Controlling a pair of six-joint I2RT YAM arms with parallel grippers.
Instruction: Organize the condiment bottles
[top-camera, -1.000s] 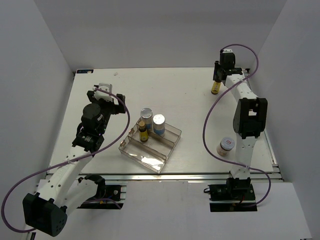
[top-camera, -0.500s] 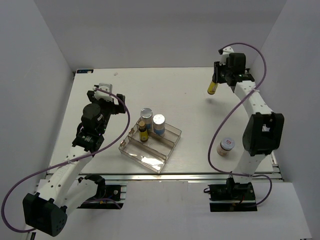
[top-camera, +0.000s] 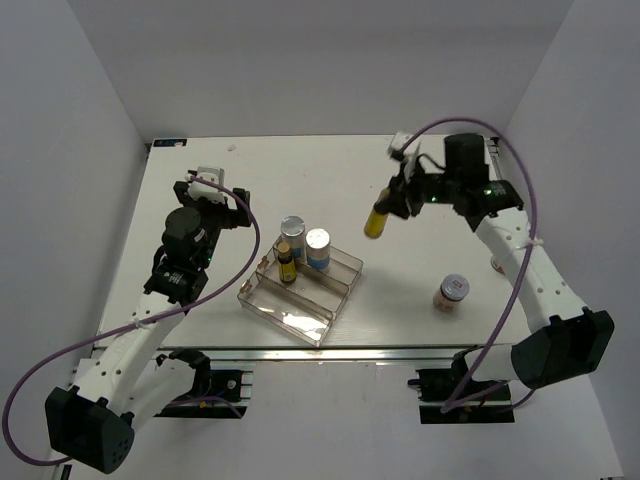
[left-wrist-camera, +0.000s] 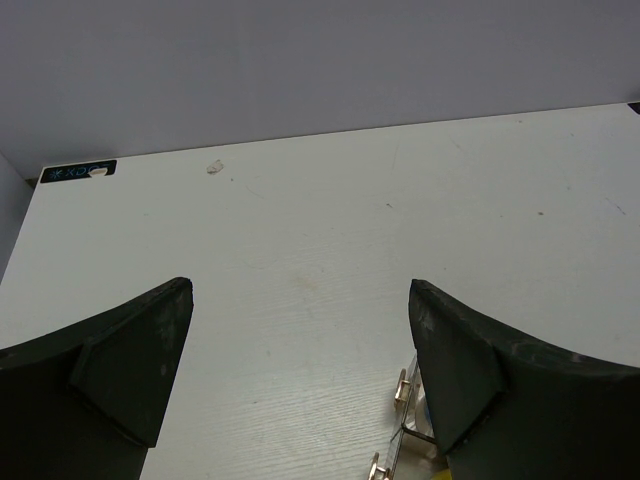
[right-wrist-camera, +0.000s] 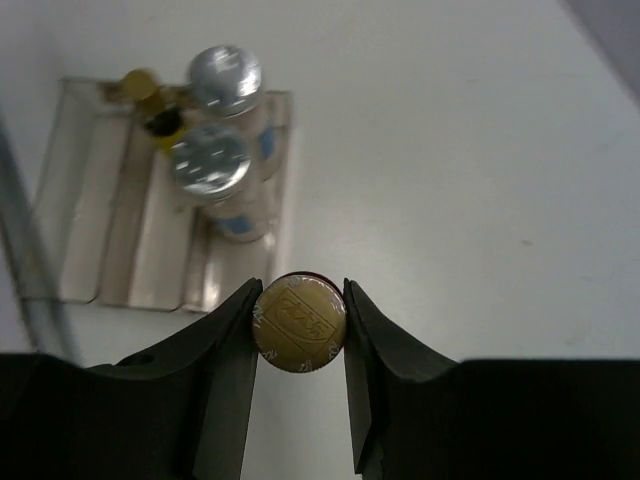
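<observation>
Yellow bottle (top-camera: 375, 222) hangs tilted above the table, pinched between the fingers of the right gripper (right-wrist-camera: 299, 325), just right of the clear tray (top-camera: 262, 296). Two silver-capped bottles (top-camera: 318, 247) and a second yellow bottle (top-camera: 286, 263) stand at the tray's far end. A pinkish jar (top-camera: 452, 292) stands on the table, near right. The left gripper (left-wrist-camera: 300, 310) gapes wide and holds nothing, far left.
</observation>
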